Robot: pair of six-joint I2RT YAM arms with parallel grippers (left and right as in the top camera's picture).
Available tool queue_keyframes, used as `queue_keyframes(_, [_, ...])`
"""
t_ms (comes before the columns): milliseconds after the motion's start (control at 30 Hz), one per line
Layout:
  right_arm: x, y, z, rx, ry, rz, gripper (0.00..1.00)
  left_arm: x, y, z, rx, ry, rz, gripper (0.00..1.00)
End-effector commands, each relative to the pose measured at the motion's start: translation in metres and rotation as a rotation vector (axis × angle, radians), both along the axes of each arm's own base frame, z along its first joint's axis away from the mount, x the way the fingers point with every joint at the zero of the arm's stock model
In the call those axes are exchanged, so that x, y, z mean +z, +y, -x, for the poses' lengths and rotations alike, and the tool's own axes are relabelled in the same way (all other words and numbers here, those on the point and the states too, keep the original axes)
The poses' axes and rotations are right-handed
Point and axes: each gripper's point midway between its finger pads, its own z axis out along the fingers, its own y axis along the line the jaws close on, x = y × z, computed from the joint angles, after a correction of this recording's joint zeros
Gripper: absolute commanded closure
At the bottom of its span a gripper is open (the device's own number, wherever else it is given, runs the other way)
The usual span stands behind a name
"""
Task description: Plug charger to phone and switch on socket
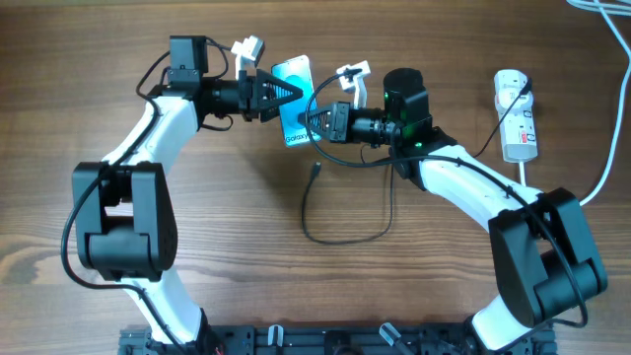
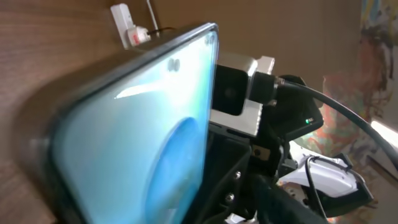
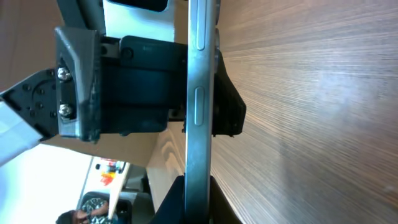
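The phone (image 1: 293, 81), teal-blue screen with "Galaxy" text, is held off the table by my right gripper. My left gripper (image 1: 279, 94) is closing on its left edge. My right gripper (image 1: 315, 122) is shut on its lower right edge. In the right wrist view the phone (image 3: 197, 93) shows edge-on between my right jaws (image 3: 198, 205). Its screen (image 2: 137, 137) fills the left wrist view. The charger's black cable (image 1: 345, 237) lies looped on the table, its plug tip (image 1: 315, 169) free below the phone. The white socket (image 1: 517, 123) lies far right.
The thick white cord (image 1: 616, 148) runs down the right edge of the table from the socket. The socket also shows in the left wrist view (image 2: 127, 31), behind the phone. The black cable loop lies between the two arms.
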Motion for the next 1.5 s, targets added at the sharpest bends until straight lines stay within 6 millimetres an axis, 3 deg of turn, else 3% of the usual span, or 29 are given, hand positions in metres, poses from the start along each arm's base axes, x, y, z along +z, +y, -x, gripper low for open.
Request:
queue_keyframes(0, [0.000, 0.000, -0.009, -0.026, -0.058, 0.020, 0.96, 0.030, -0.002, 0.013, -0.065, -0.033, 0.074, 0.43])
queue_keyframes(133, [-0.003, -0.002, -0.018, -0.091, -0.056, 0.042, 0.95, 0.041, -0.002, 0.012, -0.068, -0.115, 0.076, 0.58])
queue_keyframes(400, [-0.006, 0.007, -0.017, -0.115, -0.063, 0.063, 0.96, 0.054, -0.003, 0.003, -0.071, -0.148, 0.076, 0.58])
queue_keyframes(633, [-0.004, 0.010, -0.003, -0.028, -0.039, 0.033, 0.96, 0.054, -0.026, 0.015, -0.129, -0.146, 0.080, 0.65])
queue_keyframes(700, [-0.001, 0.005, 0.000, -0.013, 0.072, -0.016, 0.96, 0.055, -0.027, 0.016, -0.132, -0.148, 0.081, 0.64])
queue_keyframes(933, [0.003, -0.003, -0.001, -0.010, 0.146, -0.056, 0.96, 0.094, -0.031, 0.035, -0.151, -0.250, 0.088, 0.68])
queue_keyframes(1133, [0.004, -0.002, 0.004, 0.019, 0.151, -0.061, 0.93, 0.110, -0.037, 0.047, -0.172, -0.292, 0.094, 0.93])
queue_keyframes(1267, [0.007, -0.001, 0.012, 0.081, 0.104, -0.066, 0.75, 0.110, -0.037, 0.047, -0.172, -0.292, 0.094, 0.96])
queue_keyframes(1300, [0.011, -0.006, 0.018, 0.148, 0.049, -0.079, 0.55, 0.110, -0.037, 0.047, -0.172, -0.296, 0.094, 0.96])
queue_keyframes(1467, [0.023, -0.044, 0.016, 0.223, 0.015, -0.140, 0.36, 0.100, -0.035, 0.042, -0.136, -0.339, 0.073, 0.96])
